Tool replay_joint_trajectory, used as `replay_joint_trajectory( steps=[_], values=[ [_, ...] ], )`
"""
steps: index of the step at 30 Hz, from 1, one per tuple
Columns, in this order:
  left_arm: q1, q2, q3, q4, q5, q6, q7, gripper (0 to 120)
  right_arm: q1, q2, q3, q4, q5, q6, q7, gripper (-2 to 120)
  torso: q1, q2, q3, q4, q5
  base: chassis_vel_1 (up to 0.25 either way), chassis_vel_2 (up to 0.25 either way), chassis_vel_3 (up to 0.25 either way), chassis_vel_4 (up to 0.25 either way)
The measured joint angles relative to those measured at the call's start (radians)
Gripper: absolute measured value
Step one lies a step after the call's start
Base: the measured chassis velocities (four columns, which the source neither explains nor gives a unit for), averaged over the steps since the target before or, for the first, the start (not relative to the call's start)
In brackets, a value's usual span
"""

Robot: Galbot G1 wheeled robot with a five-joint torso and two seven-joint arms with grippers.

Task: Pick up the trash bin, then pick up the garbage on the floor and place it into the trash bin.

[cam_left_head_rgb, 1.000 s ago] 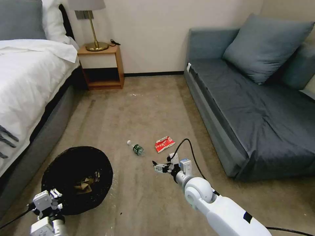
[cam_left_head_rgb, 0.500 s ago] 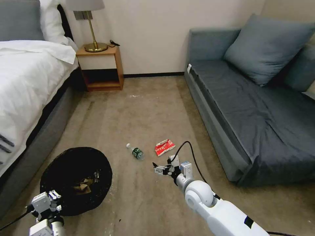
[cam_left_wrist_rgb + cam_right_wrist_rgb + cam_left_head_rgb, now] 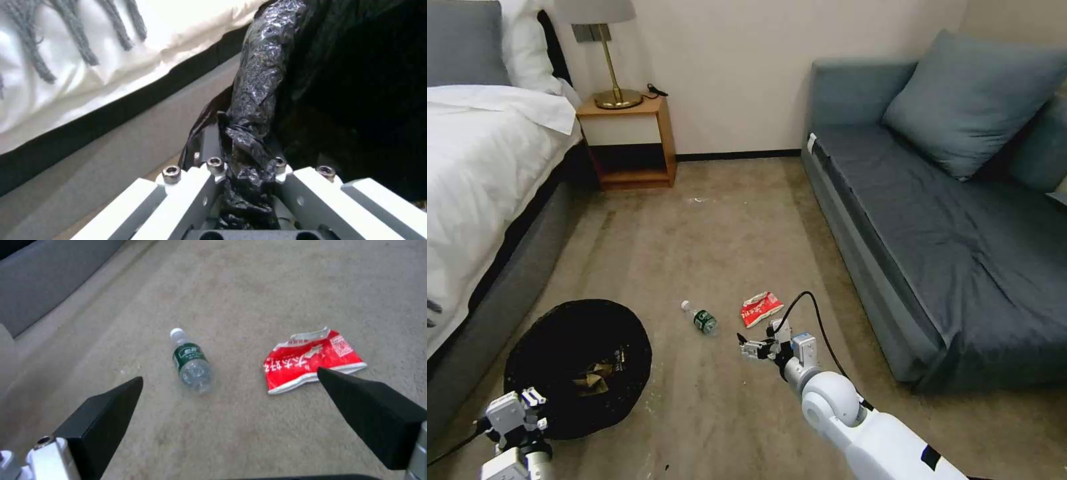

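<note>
Fingers (image 3: 209, 160) pinch crinkly black trash bin (image 3: 262, 83) liner

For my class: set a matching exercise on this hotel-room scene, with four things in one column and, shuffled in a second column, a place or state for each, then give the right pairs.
Things
1. trash bin
2. bottle
3. red-white wrapper
4. right gripper

Places or states
A. open, hovering above the carpet, holding nothing
B. lying on its side on the carpet, white cap on
C. rim with its black bag clamped by the left gripper
D. crumpled on the carpet, nearer the sofa than the other litter

Pairs: 1-C, 2-B, 3-D, 4-A
</note>
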Motion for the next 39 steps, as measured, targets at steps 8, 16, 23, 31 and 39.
replay_joint_trajectory(
  steps=[8,16,23,31,39],
  values=[
    [0.005,0.013,-0.002,0.0,-0.005,-0.001,-0.002,3,-0.014,-0.004,0.013,0.0,-0.017,0.019,-0.02,100,0.0,0.0,0.0,0.0,0.0,-0.059,0.061,0.06,-0.074],
    [-0.001,0.025,-0.003,0.008,-0.007,-0.004,-0.004,3,-0.03,-0.004,0.021,0.003,-0.041,0.037,-0.041,100,0.0,0.0,0.0,0.0,0.0,-0.083,0.082,0.081,-0.074],
    [-0.006,0.038,-0.004,0.022,-0.007,-0.006,-0.006,3,-0.042,-0.004,0.029,0.005,-0.053,0.047,-0.053,100,0.0,0.0,0.0,-0.0001,0.0,-0.067,0.061,0.073,-0.065],
    [-0.018,0.068,-0.008,0.045,-0.034,-0.008,-0.008,3,-0.041,0.003,0.028,-0.003,-0.072,0.053,-0.063,100,0.0,0.0,0.0,0.0,0.0,-0.066,0.071,0.068,-0.075],
    [-0.021,0.083,-0.009,0.062,-0.05,-0.015,-0.008,3,-0.034,0.021,0.008,-0.027,-0.098,0.071,-0.091,100,0.0,0.0,0.0,0.0,0.0,-0.077,0.073,0.075,-0.07]
  ],
)
